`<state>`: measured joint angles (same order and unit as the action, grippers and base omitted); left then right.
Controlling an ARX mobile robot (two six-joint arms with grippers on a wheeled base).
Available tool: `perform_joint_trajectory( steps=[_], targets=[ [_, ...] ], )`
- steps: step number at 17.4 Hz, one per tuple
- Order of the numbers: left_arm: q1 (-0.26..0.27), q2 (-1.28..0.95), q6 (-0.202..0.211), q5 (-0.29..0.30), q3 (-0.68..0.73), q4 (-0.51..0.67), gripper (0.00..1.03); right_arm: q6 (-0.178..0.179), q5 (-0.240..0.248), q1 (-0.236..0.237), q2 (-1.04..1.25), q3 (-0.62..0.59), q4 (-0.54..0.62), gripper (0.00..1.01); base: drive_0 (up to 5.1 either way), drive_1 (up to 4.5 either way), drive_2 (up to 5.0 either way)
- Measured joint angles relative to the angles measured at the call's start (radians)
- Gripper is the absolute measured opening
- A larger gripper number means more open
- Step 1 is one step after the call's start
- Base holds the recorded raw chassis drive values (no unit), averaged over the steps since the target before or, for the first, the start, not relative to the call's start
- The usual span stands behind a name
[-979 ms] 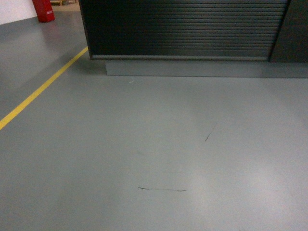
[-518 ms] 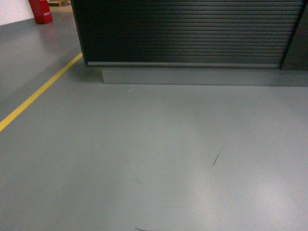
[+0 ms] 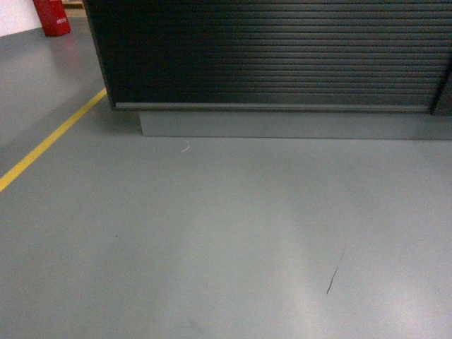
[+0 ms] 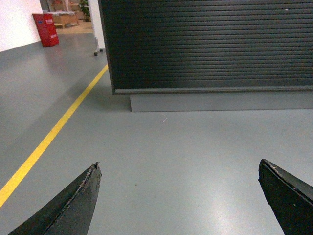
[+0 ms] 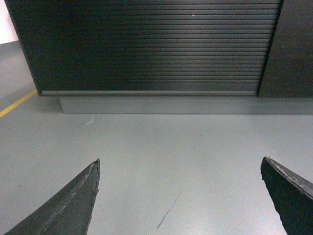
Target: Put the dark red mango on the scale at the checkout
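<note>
only the dark ribbed slatted front of the checkout counter [image 3: 272,53] and its grey plinth show, with the counter top cut off by the upper edge in all three views, so the dark red mango and the white scale cannot be seen anywhere. from left to right on the grey floor [image 3: 212,233] there are a red box [image 3: 51,15] cut at the top left corner, a yellow line [image 3: 49,141] and a thin dark scratch [image 3: 335,271]. the left gripper [image 4: 178,169] has its two black fingers [image 4: 73,205] spread wide with nothing between them, hanging over bare floor, and the right gripper [image 5: 180,165] is spread wide too and holds nothing.
</note>
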<state>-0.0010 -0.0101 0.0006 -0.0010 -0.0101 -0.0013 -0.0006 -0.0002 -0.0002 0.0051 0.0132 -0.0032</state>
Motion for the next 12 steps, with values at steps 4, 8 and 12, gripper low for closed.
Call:
perform_joint_trajectory(
  steps=[4, 8, 12],
  targets=[
    [0.0, 0.0, 0.0, 0.0, 0.0, 0.002, 0.98, 0.0, 0.0, 0.0, 0.0, 0.0, 0.004, 0.98, 0.0, 4.35, -4.3],
    [0.0, 0.0, 0.0, 0.0, 0.0, -0.004, 0.98, 0.0, 0.0, 0.0, 0.0, 0.0, 0.001, 0.98, 0.0, 4.37, -4.3],
    [0.0, 0.0, 0.0, 0.0, 0.0, -0.001, 0.98, 0.0, 0.001, 0.0, 0.0, 0.0, -0.002, 0.98, 0.1, 4.44, -4.2]
  ],
)
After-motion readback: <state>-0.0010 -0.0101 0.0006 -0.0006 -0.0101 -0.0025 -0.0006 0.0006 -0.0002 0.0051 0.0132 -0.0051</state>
